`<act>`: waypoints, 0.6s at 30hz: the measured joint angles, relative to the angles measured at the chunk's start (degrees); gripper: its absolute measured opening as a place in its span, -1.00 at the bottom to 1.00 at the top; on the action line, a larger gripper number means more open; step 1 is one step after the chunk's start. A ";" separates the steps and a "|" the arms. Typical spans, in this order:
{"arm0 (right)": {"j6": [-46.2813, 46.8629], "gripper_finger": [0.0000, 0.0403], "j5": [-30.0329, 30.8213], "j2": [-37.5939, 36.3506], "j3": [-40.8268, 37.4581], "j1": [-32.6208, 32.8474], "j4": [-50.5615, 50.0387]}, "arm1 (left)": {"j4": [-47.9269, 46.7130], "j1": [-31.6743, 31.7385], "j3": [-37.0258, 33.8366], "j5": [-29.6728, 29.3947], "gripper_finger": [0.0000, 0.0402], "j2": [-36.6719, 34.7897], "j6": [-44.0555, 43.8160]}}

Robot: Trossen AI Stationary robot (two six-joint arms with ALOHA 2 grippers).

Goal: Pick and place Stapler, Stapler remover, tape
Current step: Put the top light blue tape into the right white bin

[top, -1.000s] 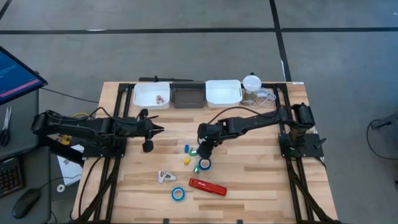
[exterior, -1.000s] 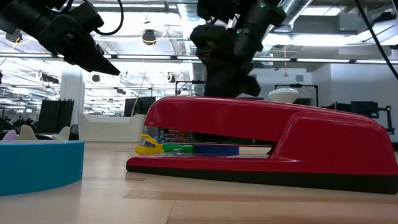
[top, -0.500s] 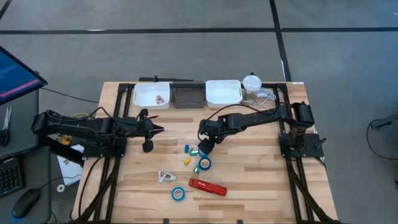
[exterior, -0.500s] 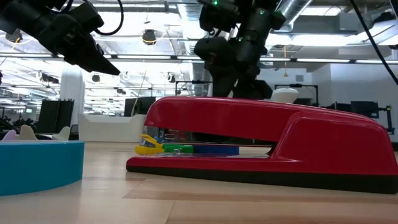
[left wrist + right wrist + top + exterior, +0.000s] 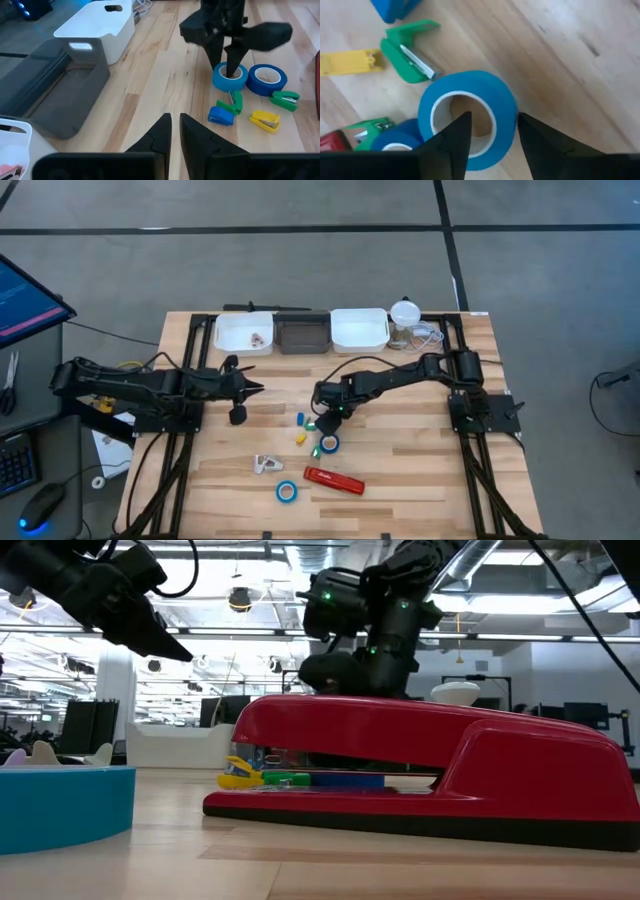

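The right gripper (image 5: 487, 142) hangs straight over a small ring-shaped roll of blue tape with a pale core (image 5: 467, 116) near the middle of the wooden desk (image 5: 420, 450), one dark finger dipped into the core and the other outside the wall, so the ring's side sits between them. The fingers are part open, bracketing that wall, and I can't tell whether they pinch it yet. The left gripper (image 5: 250, 387), fingers nearly together and empty, waits well off toward the left edge, so the right arm is far nearer.

Glossy red stapler (image 5: 420, 765) on matt, pale wooden table (image 5: 420, 470)
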 joint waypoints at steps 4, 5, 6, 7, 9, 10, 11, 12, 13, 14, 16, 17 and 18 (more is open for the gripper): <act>-1.50 -0.50 0.47 -0.09 -0.07 -0.01 -0.37 | 0.09 0.00 0.00 0.02 -0.85 0.72 0.00; -1.92 -0.59 0.89 -0.22 -0.09 -0.22 -0.56 | -0.30 0.00 -0.02 0.02 -0.85 0.75 0.00; -2.23 -0.68 1.19 -0.65 -0.21 -0.43 -0.88 | -0.36 0.00 -0.07 0.02 -0.85 0.73 0.01; -2.63 -0.78 1.44 -0.88 -0.25 -0.65 -0.92 | -0.10 0.01 -0.07 0.02 -0.85 0.73 0.00; -3.79 -0.86 1.58 -1.53 -0.25 -1.06 -0.34 | -0.10 0.00 -0.07 0.02 -0.85 0.75 0.00; -4.07 -0.86 1.65 -2.25 -0.27 -1.33 -0.57 | -0.13 0.00 -0.07 0.02 -0.85 0.75 0.00; -4.08 -0.86 1.66 -3.05 -0.26 -1.66 -0.55 | -0.10 0.00 -0.07 0.02 -0.85 0.75 0.00; -4.08 -0.86 1.69 -3.93 -0.20 -2.06 -0.40 | -0.09 0.01 -0.07 0.02 -0.85 0.75 0.00; -4.10 -0.84 2.03 -4.74 -0.20 -2.45 -0.56 | -0.15 0.00 -0.07 0.02 -0.85 0.75 0.00; -4.21 -0.83 2.85 -5.39 -0.20 -2.85 -0.85 | -0.14 0.00 -0.07 0.02 -0.85 0.75 0.00; -4.97 -0.83 4.81 -6.84 -0.23 -3.80 -1.40 | -0.13 0.00 -0.07 0.02 -0.85 0.75 0.00; -5.54 -0.85 5.39 -7.84 -0.23 -4.38 -1.81 | -0.13 0.00 -0.07 0.02 -0.85 0.75 0.00; -5.76 -0.85 5.95 -8.96 -0.23 -4.91 -2.08 | -0.12 0.00 -0.07 0.02 -0.85 0.75 0.00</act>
